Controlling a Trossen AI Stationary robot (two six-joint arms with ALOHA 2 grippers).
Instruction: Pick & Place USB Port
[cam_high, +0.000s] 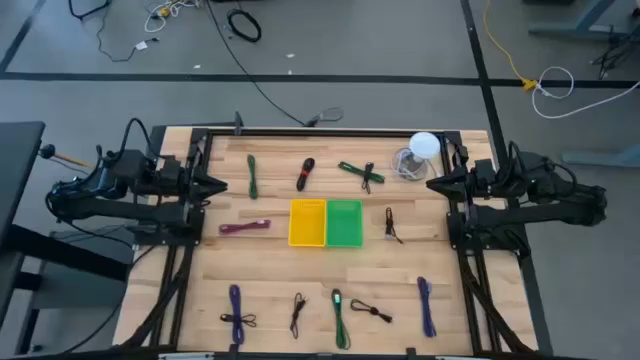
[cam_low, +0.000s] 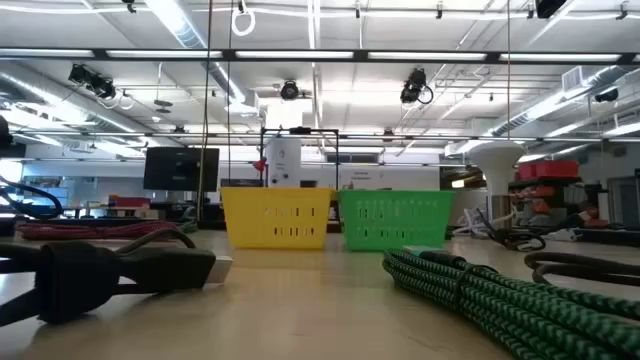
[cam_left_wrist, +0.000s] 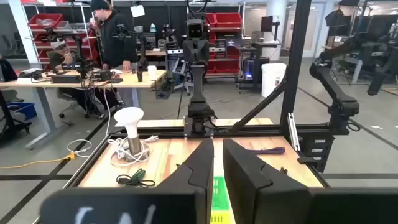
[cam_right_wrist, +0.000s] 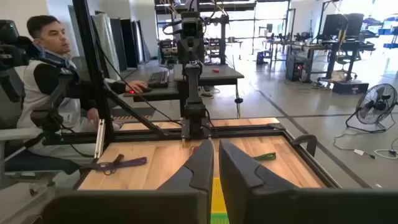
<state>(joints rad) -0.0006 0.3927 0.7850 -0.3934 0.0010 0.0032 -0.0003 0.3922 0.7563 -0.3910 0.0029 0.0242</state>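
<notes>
Left gripper (cam_high: 218, 184): I see it parked at the left edge of the table, arm stretched level and pointing inward toward the centre. In the left wrist view its two dark fingers (cam_left_wrist: 198, 171) stand close together with only a thin slit between them, and nothing is held.
Right gripper (cam_high: 432, 183): I see it mirrored at the right edge, arm also level and aimed inward; in its wrist view the fingers (cam_right_wrist: 200, 165) are near-closed on nothing.
USB cables: I count several bundled leads scattered on the wooden table (cam_high: 270, 270) — a green cable (cam_high: 252, 175) and a red-and-black cable (cam_high: 305, 174) along the far row, a second green one (cam_high: 361, 173) beside them, a maroon cable (cam_high: 245, 227) just left of the bins, a black cable (cam_high: 392, 226) just right of them.
Near row: purple cable (cam_high: 236, 307), small black cable (cam_high: 298, 313), green cable with connector (cam_high: 340, 315), another black one (cam_high: 372, 311), purple cable at right (cam_high: 426, 305).
Relation to grippers: every cable lies apart from both grippers; the nearest to the left one is the far green cable, and I cannot tell which lead is the intended one.
Yellow bin (cam_high: 307, 222): centre of the table, touching the green bin.
Green bin (cam_high: 344, 222): right of the yellow one — both lie midway between the two arms.
Lamp (cam_high: 424, 146): white, at the far right corner beside the right gripper.
Room: a person (cam_right_wrist: 43, 68) sits at a desk beyond the table.
</notes>
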